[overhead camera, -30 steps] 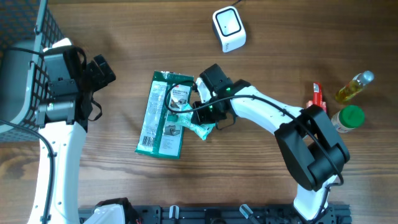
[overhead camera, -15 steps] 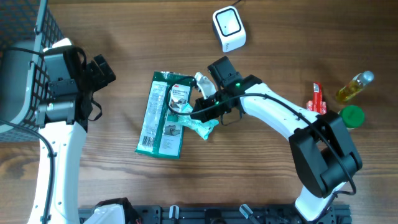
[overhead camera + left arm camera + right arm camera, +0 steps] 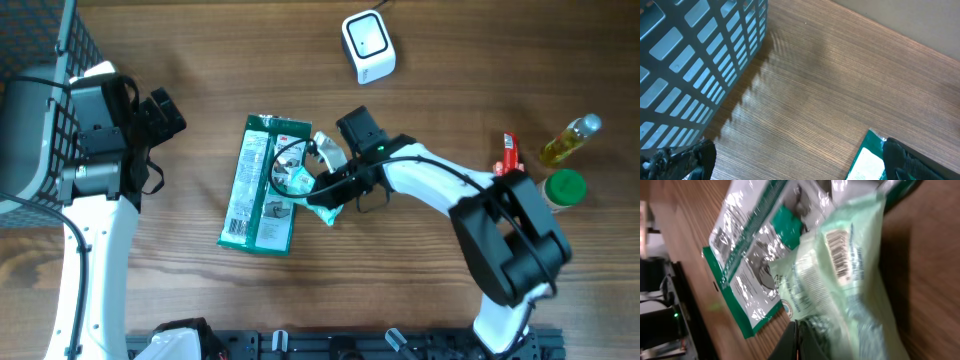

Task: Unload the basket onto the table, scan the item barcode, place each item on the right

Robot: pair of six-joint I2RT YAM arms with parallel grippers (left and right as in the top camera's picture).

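**Right pincer pinched the pale green packet beside the big green pack**

The right pincer [image 3: 318, 192] was pressed shut on one edge of the pale green packet [image 3: 328, 208]. In the right wrist view, the packet [image 3: 840, 295] stretched away from the pincer [image 3: 797, 341]. Its long side ran from the pincer at the bottom up toward the top right. The barcode [image 3: 839, 255] sat near the far end of the packet. It faced the wrist camera, and its strip ran the same way as the packet. Nobody could tell from the pictures if the packet was off the wood or lying on it.

From above, the packet was in the middle of the tabletop [image 3: 450, 60]. It was touching the right edge of the big green pack [image 3: 262, 185]. That pack lay flat, and its long side ran from the far part of the tabletop to the near part, leaning a little. Its dark green end pointed to the far side.

The white scanner [image 3: 367, 45] sat well apart from the packet, farther back on the tabletop.

The left pincer [image 3: 163, 112] was spread wide and held nothing. It was near the basket [image 3: 85, 45], well apart from the packet. Its dark fingers [image 3: 687, 157] showed at the bottom corners of the left wrist view.

An oil bottle [image 3: 572, 138], a green-lidded jar [image 3: 566, 188] and a red tube [image 3: 510, 155] stood close together at the right side.
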